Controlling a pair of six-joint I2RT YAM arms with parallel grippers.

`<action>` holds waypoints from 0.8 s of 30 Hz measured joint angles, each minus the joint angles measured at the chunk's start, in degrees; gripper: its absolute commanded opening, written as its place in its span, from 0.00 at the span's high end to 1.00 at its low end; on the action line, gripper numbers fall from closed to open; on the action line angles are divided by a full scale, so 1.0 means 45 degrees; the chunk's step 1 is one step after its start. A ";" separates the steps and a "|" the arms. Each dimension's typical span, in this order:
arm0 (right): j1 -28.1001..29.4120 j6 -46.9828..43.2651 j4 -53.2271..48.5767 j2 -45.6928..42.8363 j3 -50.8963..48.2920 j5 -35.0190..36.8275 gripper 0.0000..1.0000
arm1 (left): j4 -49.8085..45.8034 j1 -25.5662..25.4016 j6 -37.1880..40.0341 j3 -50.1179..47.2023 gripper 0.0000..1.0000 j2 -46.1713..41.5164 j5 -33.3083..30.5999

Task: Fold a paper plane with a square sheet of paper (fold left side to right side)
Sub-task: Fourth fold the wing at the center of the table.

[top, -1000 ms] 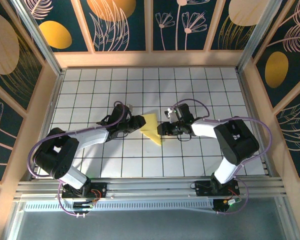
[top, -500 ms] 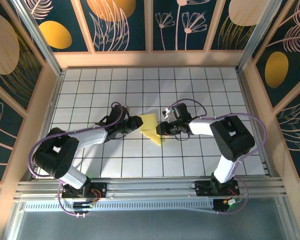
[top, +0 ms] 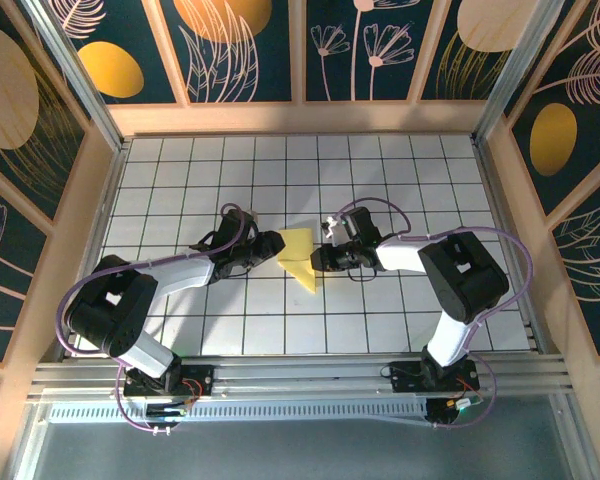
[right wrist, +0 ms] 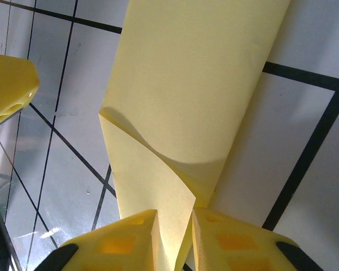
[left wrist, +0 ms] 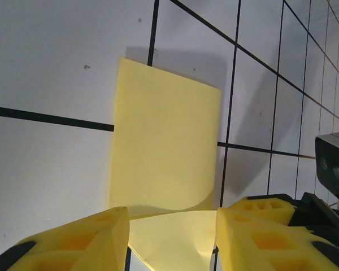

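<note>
A white tabletop (top: 380,170) gridded with black lines sits enclosed by dark floral wall panels (top: 245,60) in pale wooden framing (top: 300,118).

We've got the paper sheet (top: 297,256) lying mid-table (top: 180,170), between the two grippers: left gripper (top: 277,246) at its left edge, right gripper (top: 316,260) on its right edge.

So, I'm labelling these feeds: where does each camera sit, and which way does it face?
Top external: above and behind, looking down at the table; both arms, left gripper, right gripper.
Left wrist: on that wrist, facing the yellow paper past the open left fingers.
Right wrist: likewise, the right fingers pinching the paper's raised edge.
Shared: all three see the paper.
</note>
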 measured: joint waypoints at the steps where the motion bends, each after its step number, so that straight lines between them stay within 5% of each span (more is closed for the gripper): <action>1: 0.0000 0.0000 0.0010 0.0005 0.0000 0.0000 0.79 | -0.0005 0.0000 0.0000 0.0000 0.56 0.0000 0.0005; 24: 0.0000 0.0019 0.0219 0.0000 0.0073 0.0063 0.71 | 0.0597 0.0034 0.0049 0.0005 0.72 0.1972 0.1962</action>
